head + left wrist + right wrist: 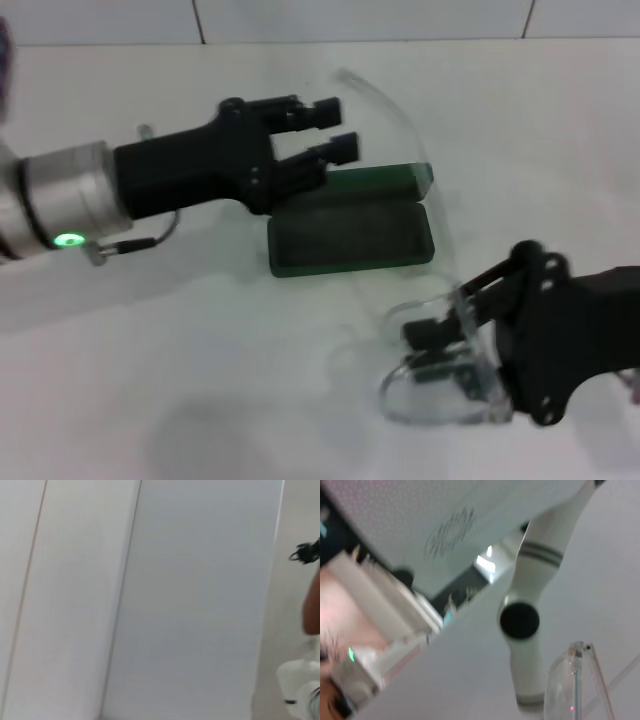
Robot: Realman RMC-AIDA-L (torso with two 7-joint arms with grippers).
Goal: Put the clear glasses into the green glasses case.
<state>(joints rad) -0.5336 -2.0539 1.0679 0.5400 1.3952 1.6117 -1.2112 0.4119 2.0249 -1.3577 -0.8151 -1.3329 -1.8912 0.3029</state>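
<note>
Right now my right gripper [440,352] is well above the near right of the tabletop [180,360], fingers pinched on the clear glasses [455,375]. I see the lens front wrapped around the fingertips, with the gripper body behind it to the right. One clear arm of the glasses sweeps up and back in a long curve, passing over the right end of the green glasses case [350,225] and ending near the far side of the tabletop. From the right wrist view I get only a slice of the glasses [575,690], a clear lens edge with a hinge, plus a white robot arm link [530,605] with a black joint cap; the fingers are not visible there.

My left gripper [335,128] sits about as high and farther back, above the left rear part of the case, two black fingers spread apart and holding nothing. Its silver wrist [60,200] shows a green light.

The case lies open in the middle of the tabletop, just beyond the right gripper: dark-lined tray toward me, lid tipped back behind it. Glasses are outside the case, front part near its right front corner, not touching the tray as far as I can tell.

Left wrist view is mostly blank white panels [150,600], with parts of other things at the right edge.
</note>
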